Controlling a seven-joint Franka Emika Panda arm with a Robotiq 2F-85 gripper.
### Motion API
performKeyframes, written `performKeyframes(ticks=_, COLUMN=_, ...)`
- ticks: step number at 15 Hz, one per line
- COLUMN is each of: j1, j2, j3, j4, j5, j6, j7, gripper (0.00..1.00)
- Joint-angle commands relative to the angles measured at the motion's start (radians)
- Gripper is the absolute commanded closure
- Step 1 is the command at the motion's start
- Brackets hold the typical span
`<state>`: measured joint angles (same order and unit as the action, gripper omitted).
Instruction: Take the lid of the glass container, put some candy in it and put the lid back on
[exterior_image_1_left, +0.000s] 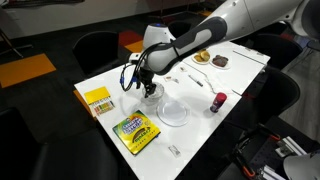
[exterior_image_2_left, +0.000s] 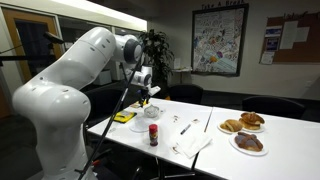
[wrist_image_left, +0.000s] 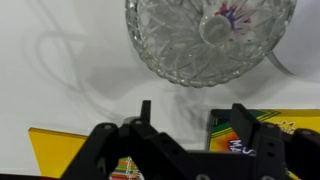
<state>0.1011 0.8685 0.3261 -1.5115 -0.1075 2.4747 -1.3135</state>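
Glass bowl (wrist_image_left: 165, 55) is sitting lidded ahead of the gripper (wrist_image_left: 192, 118), gaping wide and empty; an off-centre pinch would be risking the slick lid (wrist_image_left: 214, 28) slipping free.

Parted, empty end effector (wrist_image_left: 192, 112) hovers near the glass container (wrist_image_left: 175, 50)

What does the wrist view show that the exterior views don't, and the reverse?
Only the wrist view: the cut pattern of the glass container up close, and the open pincer apart from it. Only an exterior view: the red bottle, the brown food on plates and the arm. Both: the container, the pincer and the crayon box.
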Motion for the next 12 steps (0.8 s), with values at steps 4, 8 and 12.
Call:
performKeyframes(ticks=4, j1=0.008, j2=0.078, j3=0.033, j4=0.018, j5=0.032, j6=0.02, j7=-0.054, gripper=0.71)
performKeyframes(ticks=8, j1=0.048, j2=0.084, j3=-0.01, j4=0.027, j5=-0.001, j6=0.023, j7=-0.012, gripper=0.98)
performKeyframes(ticks=12, j1=0.086, j2=0.074, j3=-0.075, j4=0.023, j5=-0.056, j6=0.033, j7=0.049, gripper=1.0)
